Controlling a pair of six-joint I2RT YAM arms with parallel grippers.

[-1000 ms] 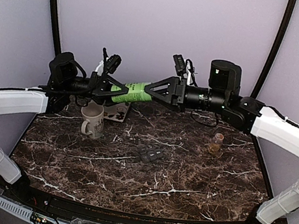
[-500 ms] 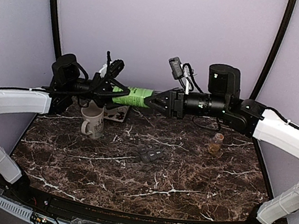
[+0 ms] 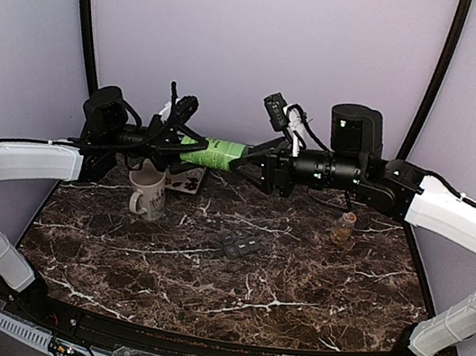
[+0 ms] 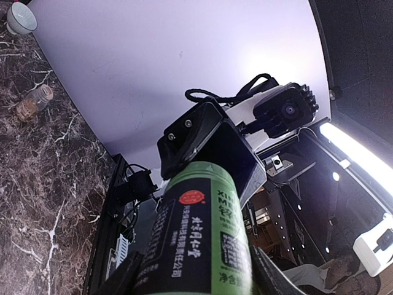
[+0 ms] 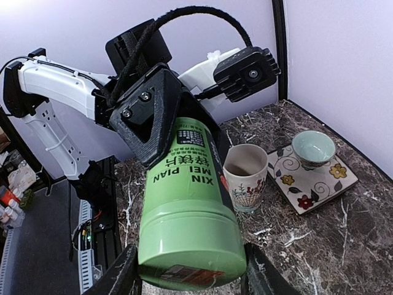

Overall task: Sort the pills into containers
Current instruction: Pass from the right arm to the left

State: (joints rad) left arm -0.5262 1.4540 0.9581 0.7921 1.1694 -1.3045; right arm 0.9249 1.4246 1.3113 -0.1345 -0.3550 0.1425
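Pills [image 3: 342,237] sit in the one little jar [image 3: 346,222] on the table's right side. The single grey containers strip [image 3: 239,245] lies mid-table, well apart. Left gripper [image 3: 185,146] and right gripper [image 3: 243,161] each clamp an end of one green bottle [image 3: 215,150] in mid-air. Looks like cap-twisting to me, so next it needs counter-rotation. Also one mug [image 3: 148,192], two bowls [image 5: 314,147].

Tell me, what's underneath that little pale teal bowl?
The bowl stands on a square white tray painted with flowers, lying on the marble table. The patch directly beneath the bowl is covered.
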